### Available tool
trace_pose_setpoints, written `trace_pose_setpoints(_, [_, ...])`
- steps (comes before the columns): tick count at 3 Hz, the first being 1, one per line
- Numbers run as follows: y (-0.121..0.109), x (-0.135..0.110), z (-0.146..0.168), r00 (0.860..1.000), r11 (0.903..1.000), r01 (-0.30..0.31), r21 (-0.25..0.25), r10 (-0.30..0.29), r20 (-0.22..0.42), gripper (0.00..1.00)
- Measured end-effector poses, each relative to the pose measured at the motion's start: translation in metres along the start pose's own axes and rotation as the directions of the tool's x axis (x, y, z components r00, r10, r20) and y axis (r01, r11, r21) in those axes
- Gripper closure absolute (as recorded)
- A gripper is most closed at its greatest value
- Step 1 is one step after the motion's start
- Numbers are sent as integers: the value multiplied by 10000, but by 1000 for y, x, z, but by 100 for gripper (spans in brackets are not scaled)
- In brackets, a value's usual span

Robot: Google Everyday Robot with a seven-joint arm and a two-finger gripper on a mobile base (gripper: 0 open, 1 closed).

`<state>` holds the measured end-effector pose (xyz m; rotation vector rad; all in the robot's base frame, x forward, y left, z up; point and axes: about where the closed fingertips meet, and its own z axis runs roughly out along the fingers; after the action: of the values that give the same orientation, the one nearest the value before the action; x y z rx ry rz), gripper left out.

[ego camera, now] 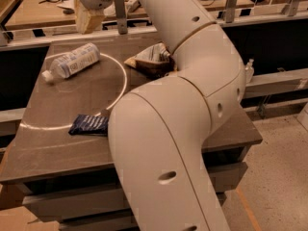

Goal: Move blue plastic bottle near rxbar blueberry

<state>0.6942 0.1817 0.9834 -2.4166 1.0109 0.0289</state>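
- Clear plastic with a pale bluish-white label and a white cap (47, 76): the blue plastic bottle (73, 60) lay on its side at the far left of the desk (57, 150), cap toward the left edge.
- It was well apart from the rxbar blueberry (89, 124), which lay flat nearer the front, its right end hidden behind the arm (192, 81).
- The gripper (89, 20) hung above and behind the bottle, clear of it. Whether it was open or closed could not be told from this angle, though nothing showed in its hold.
- The bottle probably handled as light and thin-walled. A hard squeeze would dent it, and the smooth round body would roll or slip if nudged off-centre.
- The best hold seemed to be across the labelled middle, square to the long axis, where the body was widest and the label offered some grip. The tapered neck looked a poorer choice.
- The brown chip bag (151, 61) sat to the bottle's right, off the line toward the bar.
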Motion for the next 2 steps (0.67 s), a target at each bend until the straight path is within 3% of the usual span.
trace_pose_setpoints(1, [-5, 1, -24, 9920, 9958, -433, 801, 524, -1144, 37])
trace_pose_setpoints(2, [-6, -12, -35, 9847, 9819, -627, 1786, 900, -1492, 13])
